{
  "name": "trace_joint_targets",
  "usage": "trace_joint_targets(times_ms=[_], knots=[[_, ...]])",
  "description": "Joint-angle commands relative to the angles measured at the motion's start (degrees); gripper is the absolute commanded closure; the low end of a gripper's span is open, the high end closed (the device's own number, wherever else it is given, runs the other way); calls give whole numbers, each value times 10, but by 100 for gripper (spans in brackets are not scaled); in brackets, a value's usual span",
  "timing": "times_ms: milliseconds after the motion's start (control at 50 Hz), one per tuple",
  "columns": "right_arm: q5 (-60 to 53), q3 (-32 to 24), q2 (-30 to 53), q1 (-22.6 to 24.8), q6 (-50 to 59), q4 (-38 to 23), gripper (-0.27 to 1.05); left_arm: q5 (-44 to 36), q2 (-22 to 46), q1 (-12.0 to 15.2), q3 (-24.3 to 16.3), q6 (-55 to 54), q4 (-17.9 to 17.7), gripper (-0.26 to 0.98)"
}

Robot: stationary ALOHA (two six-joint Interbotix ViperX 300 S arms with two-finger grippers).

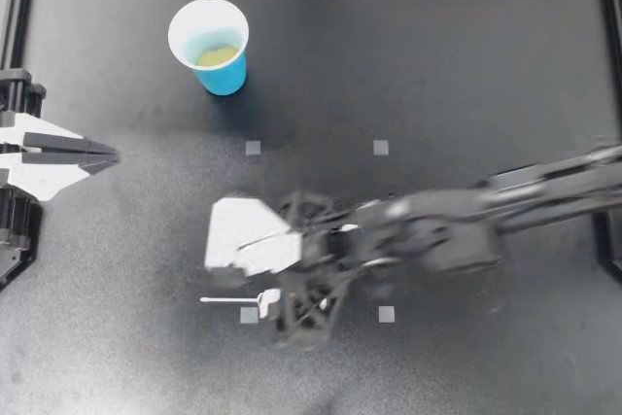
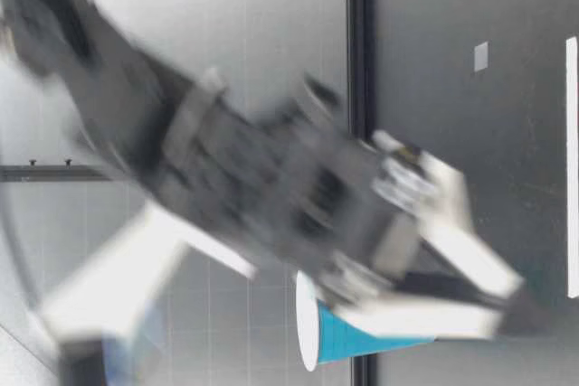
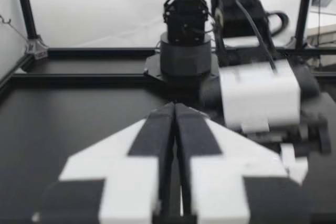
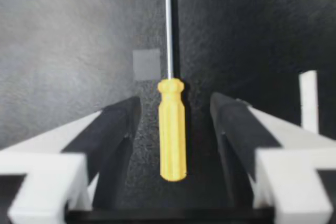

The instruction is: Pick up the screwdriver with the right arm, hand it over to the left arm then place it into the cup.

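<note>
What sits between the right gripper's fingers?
The screwdriver, yellow handle lying on the table between the open right gripper fingers, touching neither; the right wrist view shows it.

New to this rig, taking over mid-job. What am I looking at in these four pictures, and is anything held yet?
It is a robot with two arms at a black table, each ending in a two-fingered gripper. The top view looks straight down: the left gripper sits shut and empty at the table's edge; the right gripper reaches in over the screwdriver. The low view looks across the table at an arm, with the blue cup behind it. Each wrist view looks along its own gripper. The right one shows open fingers either side of the yellow handle, which lies flat on the table. Nothing is held yet. The cup stands upright, apart from both grippers.
</note>
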Motion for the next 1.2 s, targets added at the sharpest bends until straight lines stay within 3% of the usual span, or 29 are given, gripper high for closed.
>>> trace_joint_targets(times_ms=[0, 940, 1180], knots=[[33, -47, 15, 7, -2, 0, 20, -5, 2, 0, -6, 0, -1, 59], [27, -58, 80, 13, -1, -4, 21, -5, -6, 0, 3, 0, 0, 59], [28, -57, 83, 16, -2, -4, 40, -6, -6, 0, 3, -4, -1, 59]])
